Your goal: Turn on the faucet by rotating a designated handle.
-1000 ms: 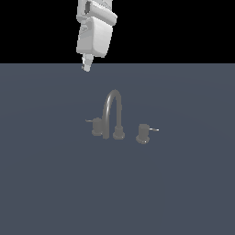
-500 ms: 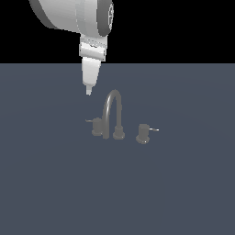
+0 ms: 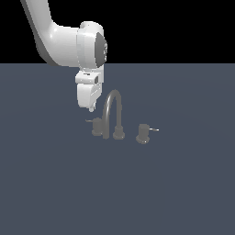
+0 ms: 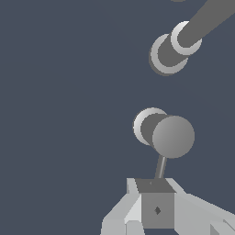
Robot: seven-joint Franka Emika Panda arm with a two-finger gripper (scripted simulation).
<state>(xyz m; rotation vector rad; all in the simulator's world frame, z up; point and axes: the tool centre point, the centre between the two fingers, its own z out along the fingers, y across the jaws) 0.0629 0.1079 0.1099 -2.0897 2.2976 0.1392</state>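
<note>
exterior view, end effector above handle, finger state unclear, open floor around

I have my gripper just above the handle, with the lever pin running under its fingertips. Right beside the handle, on the exterior view's right, the faucet spout blocks that side. The other knob sits farther right. The exterior view's left and the near floor are open.
</note>
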